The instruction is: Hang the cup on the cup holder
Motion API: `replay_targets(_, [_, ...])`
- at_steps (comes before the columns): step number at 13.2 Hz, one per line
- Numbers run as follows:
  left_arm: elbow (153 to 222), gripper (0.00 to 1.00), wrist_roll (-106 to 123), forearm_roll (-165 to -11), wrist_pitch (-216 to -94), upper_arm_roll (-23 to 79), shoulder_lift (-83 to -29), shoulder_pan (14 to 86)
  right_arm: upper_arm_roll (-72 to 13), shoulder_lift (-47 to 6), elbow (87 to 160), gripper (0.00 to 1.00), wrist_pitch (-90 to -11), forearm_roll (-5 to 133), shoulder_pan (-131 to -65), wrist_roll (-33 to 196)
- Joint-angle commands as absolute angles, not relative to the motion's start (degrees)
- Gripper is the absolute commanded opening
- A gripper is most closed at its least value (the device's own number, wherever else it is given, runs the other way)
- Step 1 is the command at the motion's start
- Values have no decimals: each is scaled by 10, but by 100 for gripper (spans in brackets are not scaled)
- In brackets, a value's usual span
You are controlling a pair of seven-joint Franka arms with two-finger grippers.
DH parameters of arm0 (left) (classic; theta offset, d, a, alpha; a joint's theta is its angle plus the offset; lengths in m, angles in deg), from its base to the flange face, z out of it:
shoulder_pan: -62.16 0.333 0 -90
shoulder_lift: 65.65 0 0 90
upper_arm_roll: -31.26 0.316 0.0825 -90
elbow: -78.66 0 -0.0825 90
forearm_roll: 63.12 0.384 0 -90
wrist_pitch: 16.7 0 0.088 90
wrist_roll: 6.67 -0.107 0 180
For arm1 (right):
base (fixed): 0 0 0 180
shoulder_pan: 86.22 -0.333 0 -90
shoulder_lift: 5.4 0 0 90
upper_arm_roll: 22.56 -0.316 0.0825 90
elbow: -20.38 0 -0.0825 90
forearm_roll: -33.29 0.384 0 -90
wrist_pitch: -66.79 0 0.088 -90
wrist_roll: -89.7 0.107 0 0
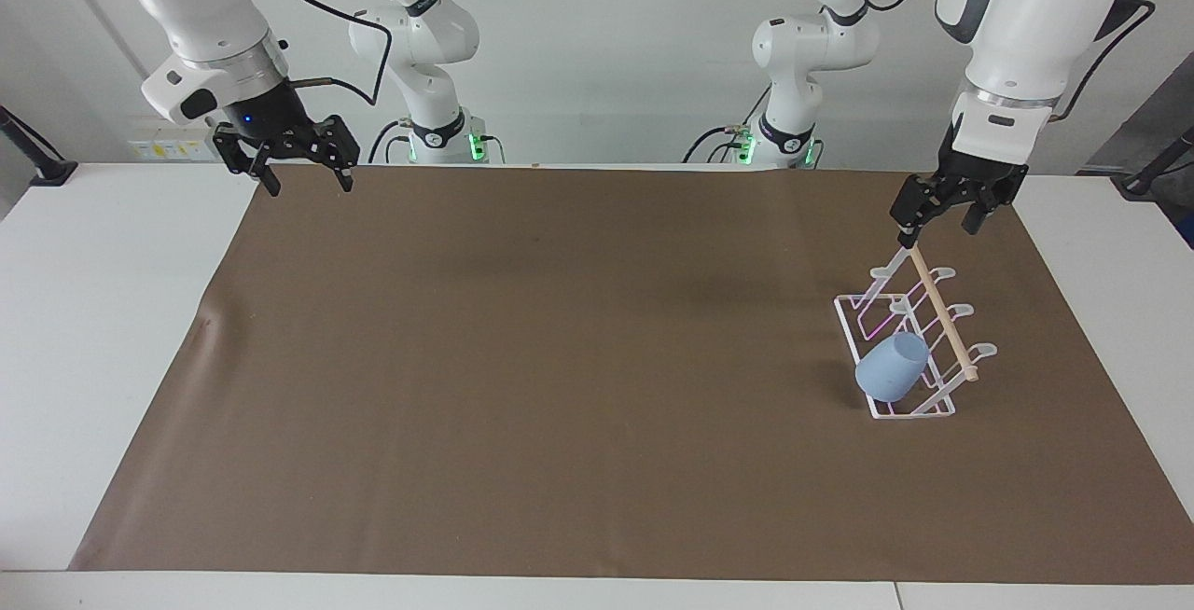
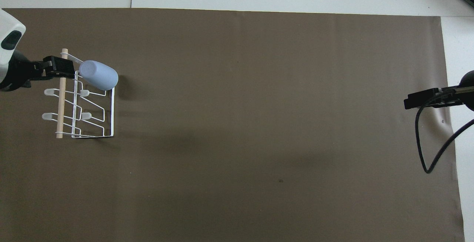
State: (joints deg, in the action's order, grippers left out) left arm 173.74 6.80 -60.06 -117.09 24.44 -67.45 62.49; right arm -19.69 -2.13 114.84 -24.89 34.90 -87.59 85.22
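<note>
The cup (image 1: 893, 370) hangs on the cup holder (image 1: 909, 339), which stands on the mat (image 1: 560, 377) at my left arm's end.

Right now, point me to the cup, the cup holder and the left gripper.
cup (image 1: 891, 370): facing view, on its blue side wall.
cup holder (image 1: 942, 316): facing view, on the wooden dowel.
left gripper (image 1: 940, 227): facing view, midway between its fingertips.

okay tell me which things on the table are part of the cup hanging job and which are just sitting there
Part of the job:
- the cup, hung on a prong
- the cup holder, toward the left arm's end
- the left gripper, open, above the holder
- the right gripper, open, waiting

Just there:
- the brown mat
</note>
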Motion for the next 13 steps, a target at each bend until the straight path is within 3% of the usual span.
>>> replay_targets(1, [1712,100,-17,-612,-1109,248,-676,643,-193,-14,1151,100,-237,346,-882,860])
replay_targets(5, [1688,100,-67,-607,-1078,246,-673,647,-193,-14,1151,100,-237,346,-877,860])
replay_targets(13, [1728,100,-62,-613,-1057,241,-698,637,-193,-14,1151,100,-237,346,-877,860])
